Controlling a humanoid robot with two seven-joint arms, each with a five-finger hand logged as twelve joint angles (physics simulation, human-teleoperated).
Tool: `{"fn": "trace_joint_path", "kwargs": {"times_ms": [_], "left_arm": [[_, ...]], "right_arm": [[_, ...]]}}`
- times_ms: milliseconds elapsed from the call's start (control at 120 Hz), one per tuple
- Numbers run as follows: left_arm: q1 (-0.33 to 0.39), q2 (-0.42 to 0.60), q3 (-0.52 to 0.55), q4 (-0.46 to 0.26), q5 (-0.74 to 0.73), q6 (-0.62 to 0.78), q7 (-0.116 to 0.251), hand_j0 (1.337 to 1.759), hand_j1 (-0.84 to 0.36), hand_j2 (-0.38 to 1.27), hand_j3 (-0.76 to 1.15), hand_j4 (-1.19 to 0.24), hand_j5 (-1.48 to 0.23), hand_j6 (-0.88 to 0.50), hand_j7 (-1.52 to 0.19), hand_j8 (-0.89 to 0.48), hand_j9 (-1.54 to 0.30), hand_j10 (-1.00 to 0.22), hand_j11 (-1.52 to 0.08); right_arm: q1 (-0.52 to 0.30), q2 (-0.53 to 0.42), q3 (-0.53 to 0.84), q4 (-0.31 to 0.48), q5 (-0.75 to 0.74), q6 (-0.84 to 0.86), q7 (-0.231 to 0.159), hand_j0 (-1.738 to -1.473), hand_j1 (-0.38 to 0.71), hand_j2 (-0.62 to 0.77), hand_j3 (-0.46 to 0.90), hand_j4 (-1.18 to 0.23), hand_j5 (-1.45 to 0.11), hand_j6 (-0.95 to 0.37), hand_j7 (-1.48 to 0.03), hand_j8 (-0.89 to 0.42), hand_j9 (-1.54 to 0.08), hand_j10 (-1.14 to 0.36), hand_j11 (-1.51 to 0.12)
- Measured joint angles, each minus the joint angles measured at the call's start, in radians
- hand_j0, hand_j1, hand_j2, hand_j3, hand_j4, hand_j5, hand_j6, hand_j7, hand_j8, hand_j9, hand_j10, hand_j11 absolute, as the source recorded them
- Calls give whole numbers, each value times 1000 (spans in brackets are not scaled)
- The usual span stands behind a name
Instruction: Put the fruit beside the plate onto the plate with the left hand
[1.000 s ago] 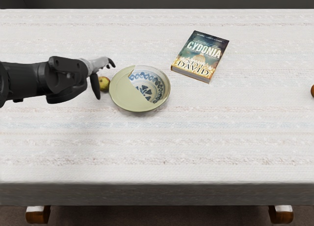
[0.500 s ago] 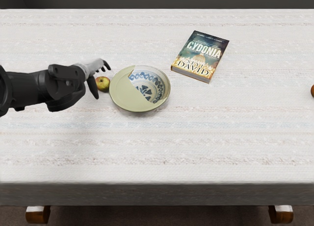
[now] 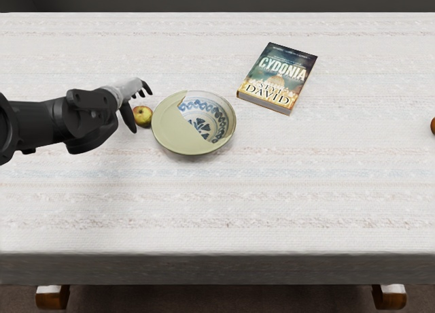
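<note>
A small yellow-green apple with a red blush lies on the tablecloth just left of the plate, a cream dish with a blue pattern in its well. My left hand reaches in from the left and hovers right beside the apple, its fingers spread open around the fruit's left and far side. The thumb hangs down at the apple's left and the other fingertips point over its far side. Nothing is held. The right arm does not show.
A paperback book lies to the right of the plate, further back. A small round brown object peeks in at the right edge. The table's front edge runs along the bottom of the view.
My left hand has drawn back slightly to the left, uncovering the apple more. The fingers stay spread. The apple and plate have not moved.
</note>
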Motion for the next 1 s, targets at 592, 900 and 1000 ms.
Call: {"fn": "trace_joint_path", "kwargs": {"times_ms": [592,900,1000], "left_arm": [[8,0,-28,0,12,-10,-2,1658,-58,69,0,-341,-442,-341,-442,-341,-442,-341,-442],[10,0,-29,0,10,-11,-2,1658,-103,77,0,-378,-491,-378,-491,-378,-491,-378,-491],[10,0,-29,0,10,-12,-2,1658,-124,80,0,-395,-513,-395,-513,-395,-513,-395,-513]], "right_arm": [[0,0,0,0,0,0,0,-1658,-331,-3,0,-15,-20,-15,-20,-15,-20,-15,-20],[0,0,0,0,0,0,0,-1658,-331,-3,0,-15,-20,-15,-20,-15,-20,-15,-20],[0,0,0,0,0,0,0,-1658,-331,-3,0,-15,-20,-15,-20,-15,-20,-15,-20]]}}
